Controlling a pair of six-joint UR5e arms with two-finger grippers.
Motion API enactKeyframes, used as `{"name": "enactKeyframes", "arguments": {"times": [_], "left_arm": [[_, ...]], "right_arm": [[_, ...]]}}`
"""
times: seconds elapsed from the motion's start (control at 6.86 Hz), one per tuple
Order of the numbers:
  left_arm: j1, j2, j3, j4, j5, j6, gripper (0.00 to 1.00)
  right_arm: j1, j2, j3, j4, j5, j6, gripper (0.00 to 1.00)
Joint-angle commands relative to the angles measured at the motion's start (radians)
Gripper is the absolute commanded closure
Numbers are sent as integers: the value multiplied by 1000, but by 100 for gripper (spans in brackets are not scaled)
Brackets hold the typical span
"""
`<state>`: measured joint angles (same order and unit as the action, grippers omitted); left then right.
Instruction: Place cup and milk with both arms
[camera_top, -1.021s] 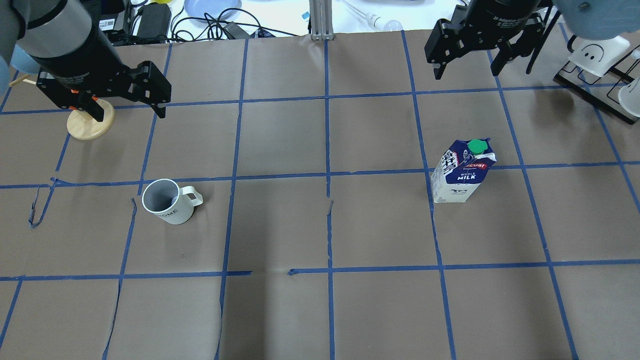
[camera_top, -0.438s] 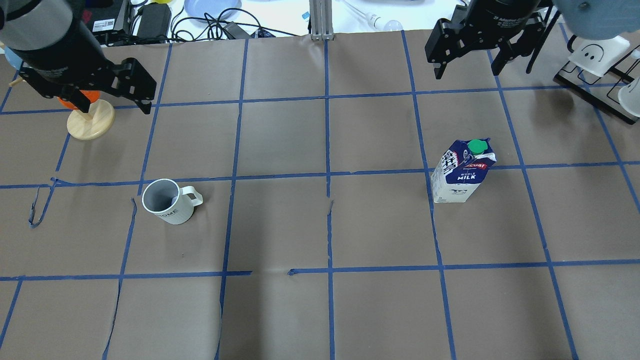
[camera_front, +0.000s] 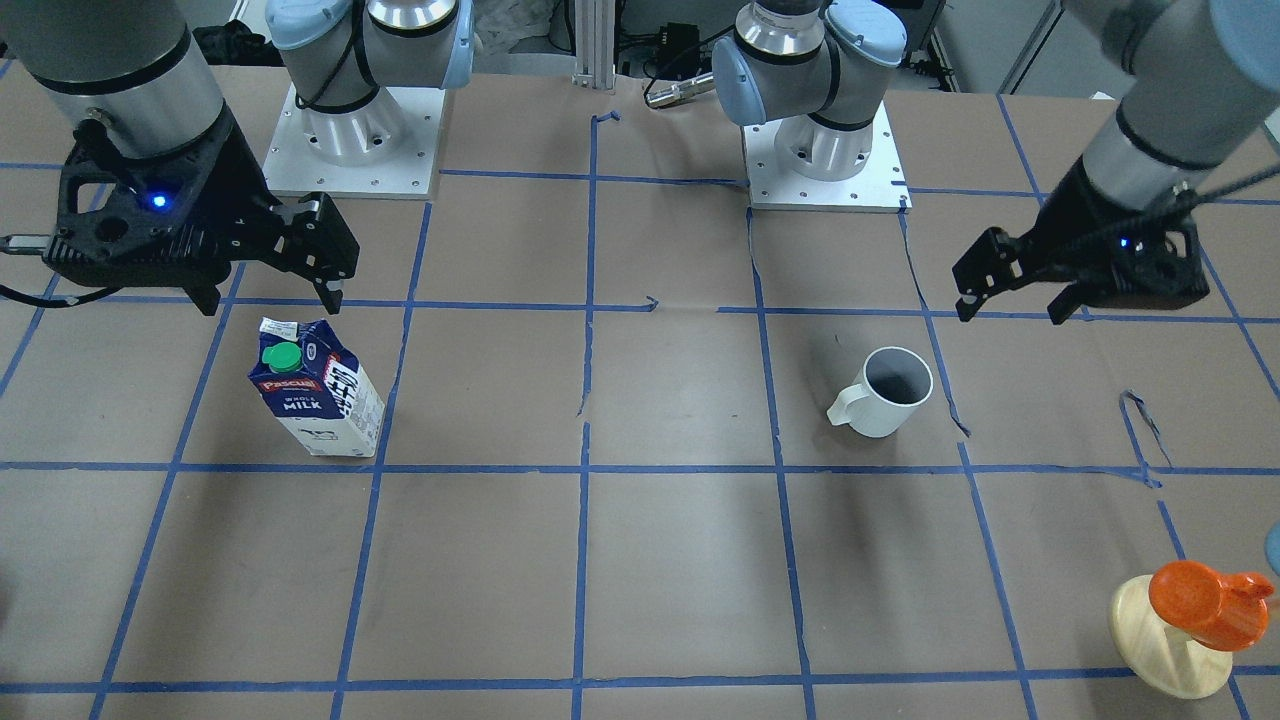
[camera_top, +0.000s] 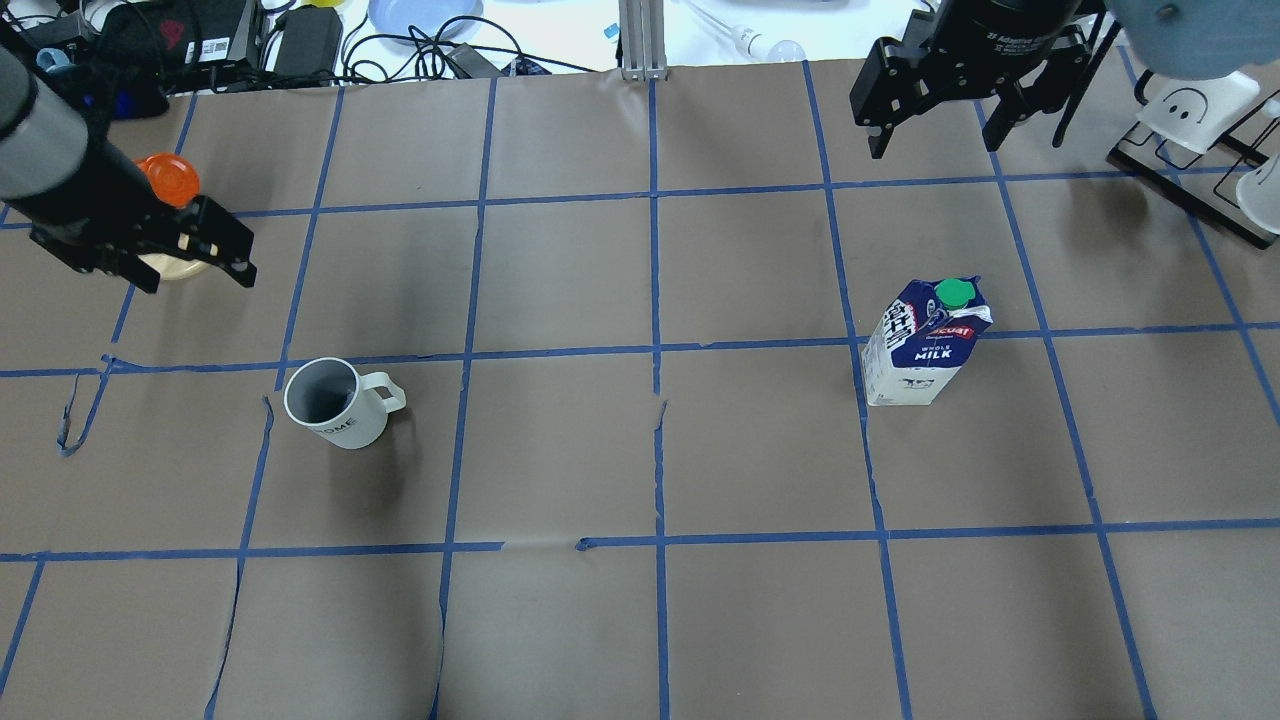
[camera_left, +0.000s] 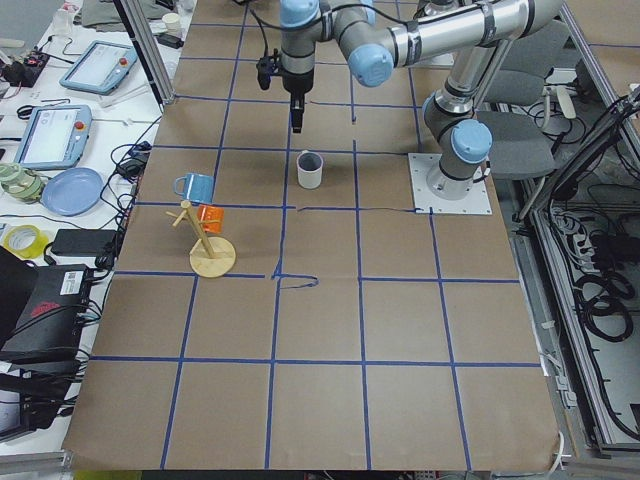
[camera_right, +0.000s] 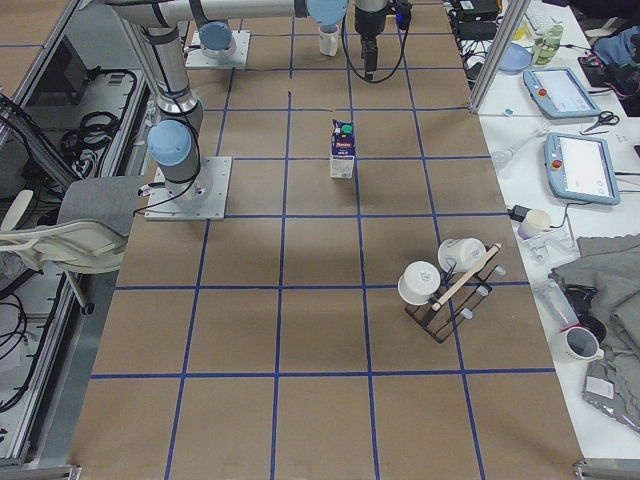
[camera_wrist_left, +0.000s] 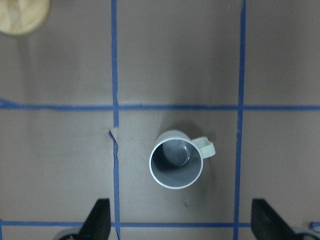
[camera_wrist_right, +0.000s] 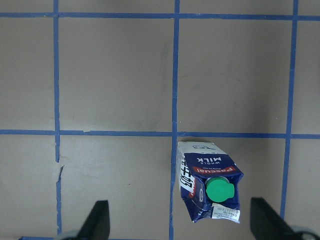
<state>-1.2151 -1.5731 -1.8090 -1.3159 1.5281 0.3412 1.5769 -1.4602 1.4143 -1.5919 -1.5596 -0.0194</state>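
My left arm (camera_top: 55, 165) hangs above the brown-papered worktop (camera_top: 560, 280) with its jaws spread wide and holding nothing. In the left wrist view both fingertips (camera_wrist_left: 100, 217) sit at the bottom corners, well apart. The cup (camera_top: 335, 403) stands upright, mouth up, inside one square of the blue tape grid (camera_top: 655, 350). From overhead it lies at about 4 o'clock from my left jaws, apart from them, and its handle points to 3 o'clock. In the left wrist view the cup (camera_wrist_left: 176, 159) sits near the middle, with its grey inside showing.

My right arm (camera_top: 1000, 30) holds its jaws spread and empty too; its fingertips (camera_wrist_right: 100, 217) flank the bottom of the right wrist view. The milk (camera_top: 925, 345) stands upright on the worktop at 6 o'clock from my right jaws in the overhead view, well clear of them. From the right wrist camera the milk (camera_wrist_right: 207, 187) shows its green cap, just beside a vertical tape line.

An orange cup (camera_top: 168, 178) on a pale wooden stand (camera_front: 1165, 640) stands at about 12 o'clock from my left jaws in the overhead view. A black mug rack (camera_top: 1195, 165) stands at 3 o'clock from my right jaws.
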Motion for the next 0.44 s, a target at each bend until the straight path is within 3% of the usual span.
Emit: {"name": "enactKeyframes", "arguments": {"times": [0.0, 0.29], "left_arm": [[28, -73, -179, 234, -11, 15, 0], [28, -140, -193, 239, -17, 12, 1]], "right_arm": [[0, 0, 0, 1, 1, -1, 0], [0, 0, 0, 1, 3, -1, 0]]}}
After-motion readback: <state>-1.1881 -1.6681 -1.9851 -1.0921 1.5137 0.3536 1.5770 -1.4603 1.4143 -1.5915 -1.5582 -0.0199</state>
